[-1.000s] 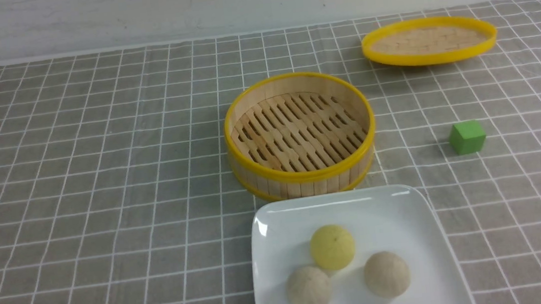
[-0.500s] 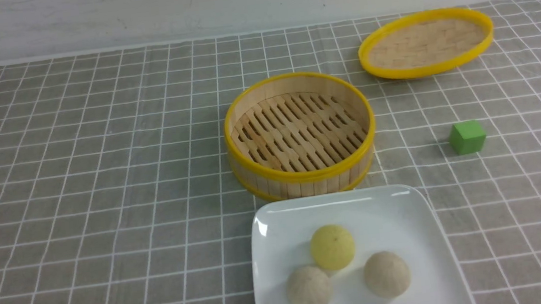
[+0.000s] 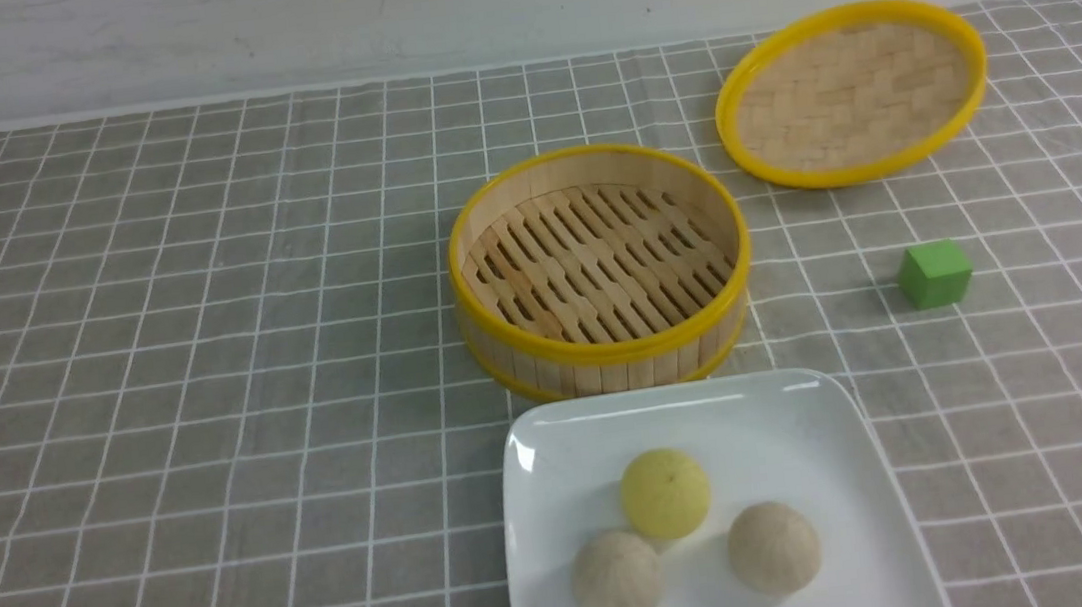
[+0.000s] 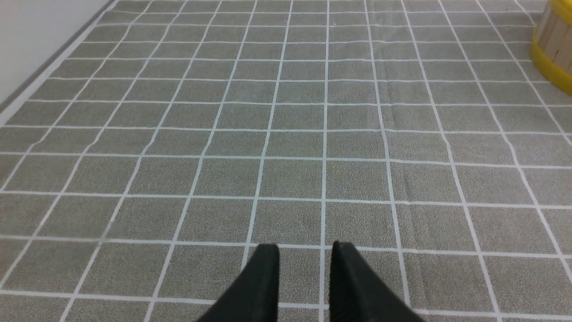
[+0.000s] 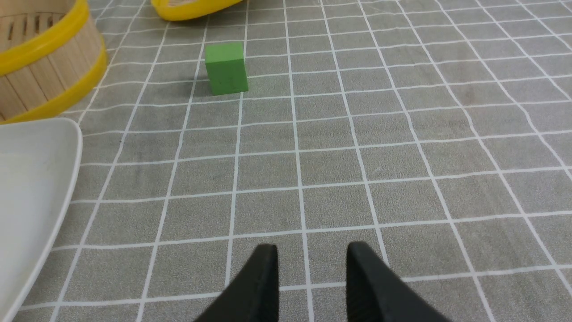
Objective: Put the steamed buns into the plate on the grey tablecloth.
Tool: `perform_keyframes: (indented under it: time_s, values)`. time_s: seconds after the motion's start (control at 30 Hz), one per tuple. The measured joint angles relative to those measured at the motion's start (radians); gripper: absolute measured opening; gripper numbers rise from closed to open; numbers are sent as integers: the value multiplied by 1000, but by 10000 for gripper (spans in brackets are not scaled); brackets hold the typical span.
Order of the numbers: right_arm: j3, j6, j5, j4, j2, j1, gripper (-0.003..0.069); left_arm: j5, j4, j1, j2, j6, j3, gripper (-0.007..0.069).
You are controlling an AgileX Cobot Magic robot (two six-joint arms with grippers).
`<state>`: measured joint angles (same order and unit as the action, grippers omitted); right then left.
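Buns sit inside the raised rim of the white plate (image 3: 784,419), three of them: the yellow bun (image 3: 666,493) farthest forward, the left beige bun (image 3: 617,578) nearer and to its left, and the right beige bun (image 3: 774,548) nearer and to its right. All three are round domes with their rounded tops up, so no long axis or sideways heading can be told for any of them. The plate lies flat on the grey tablecloth (image 3: 207,379), its far edge running nearly left to right, while its near edge is cut off by the front view. Just beyond that far edge stands the bamboo steamer (image 3: 609,352), upright with its slatted floor showing; whether it touches the plate, I cannot tell. Farther forward and to the right, the woven lid (image 3: 851,95) shows its inner face and appears as an oval, its long axis slanting from near left to far right. Between the lid and the plate's right side, out to the right, rests the green cube (image 3: 935,274). The left pincer (image 4: 304,246) is parted, with bare gridded cloth visible between its dark fingertips and nothing in its hold. The right pincer (image 5: 312,246) is spread somewhat wider, likewise empty, and both are well apart from the buns
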<state>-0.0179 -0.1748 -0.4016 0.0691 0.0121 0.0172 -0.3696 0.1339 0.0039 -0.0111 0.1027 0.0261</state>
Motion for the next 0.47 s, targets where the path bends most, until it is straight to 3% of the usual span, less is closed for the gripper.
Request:
perform_keyframes:
  time_s: [0.47]
  values:
    - [0, 0, 0, 0, 0, 0, 239, 0, 0, 0, 0, 0, 0, 212]
